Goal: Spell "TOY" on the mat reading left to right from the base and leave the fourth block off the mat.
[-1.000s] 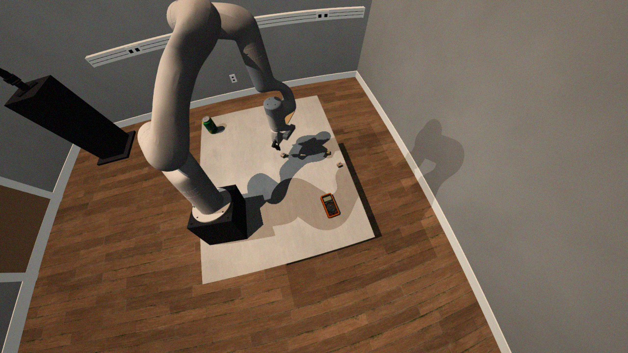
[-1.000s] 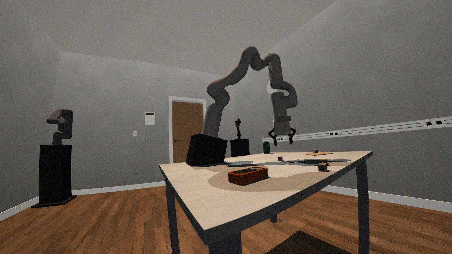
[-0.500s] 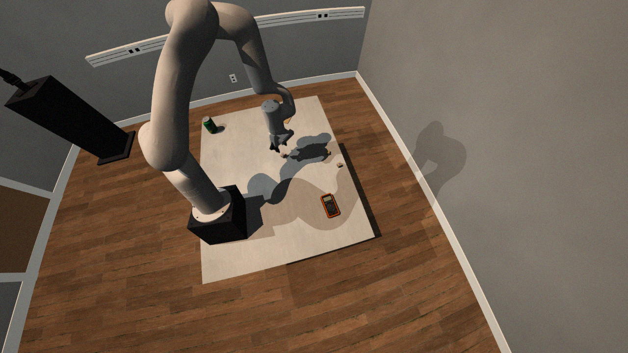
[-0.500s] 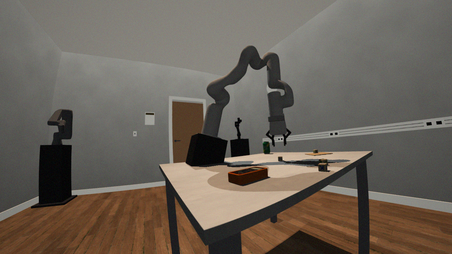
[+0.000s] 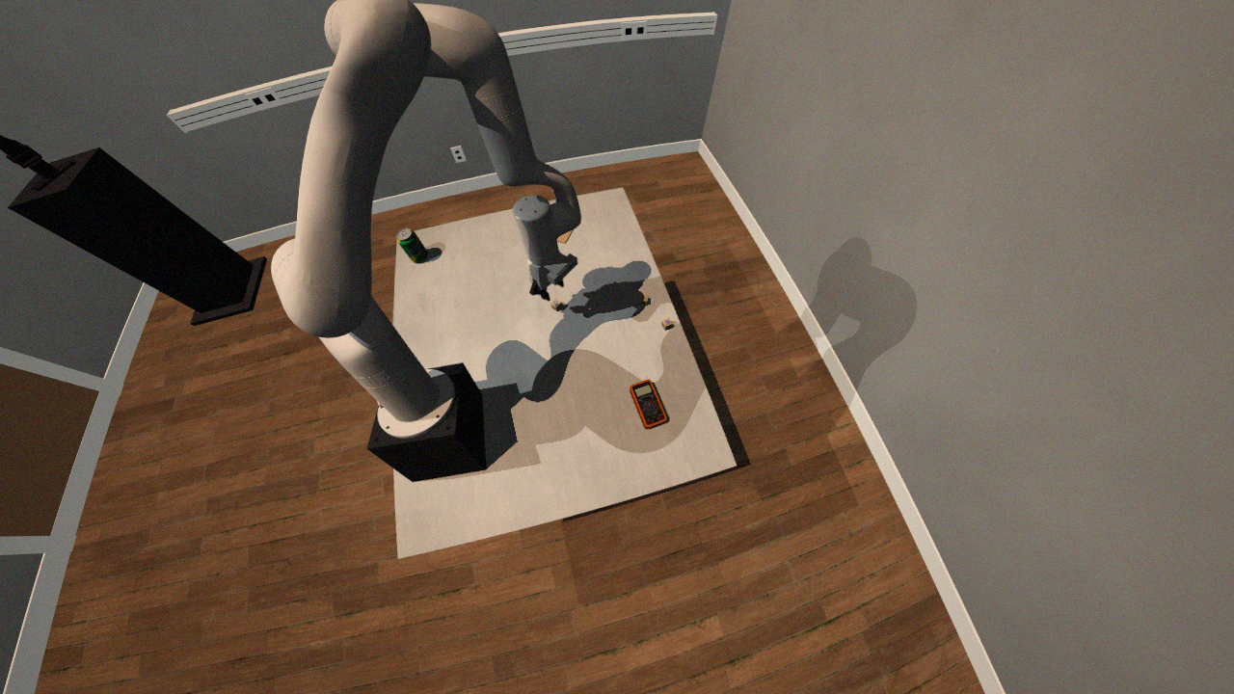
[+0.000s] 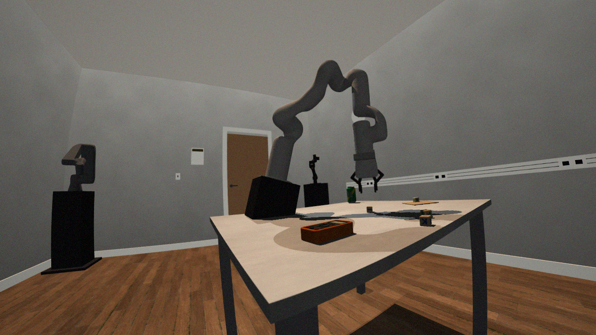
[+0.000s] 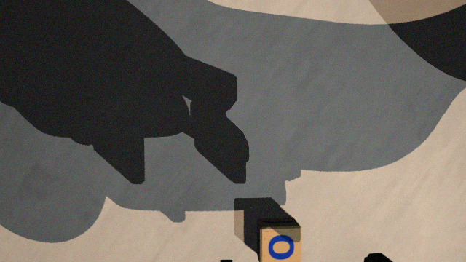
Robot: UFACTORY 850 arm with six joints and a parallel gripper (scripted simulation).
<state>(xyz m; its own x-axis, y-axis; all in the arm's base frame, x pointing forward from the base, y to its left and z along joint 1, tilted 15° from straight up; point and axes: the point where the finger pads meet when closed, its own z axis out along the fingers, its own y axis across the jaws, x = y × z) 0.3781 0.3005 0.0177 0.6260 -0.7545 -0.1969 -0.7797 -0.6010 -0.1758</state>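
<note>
My gripper [image 5: 543, 291] hangs a little above the table, partly open and empty; it also shows in the exterior view [image 6: 366, 189]. The wooden O block [image 7: 280, 244], with a blue letter on top, lies on the table just below it, at the bottom edge of the wrist view. It also shows in the top and exterior views [image 5: 558, 305] [image 6: 369, 209]. The tan mat [image 6: 420, 203] lies at the far side of the table with the T block [image 6: 416, 199] on it. Two more blocks [image 5: 645, 300] [image 5: 666, 323] lie off the mat near the table's right edge; the nearer one [image 6: 425, 220] shows an X.
An orange multimeter [image 5: 648, 403] lies on the near right part of the table. A green can [image 5: 412, 245] stands at the far left. The robot's black base [image 5: 427, 422] sits at the left edge. Arm shadows cross the table.
</note>
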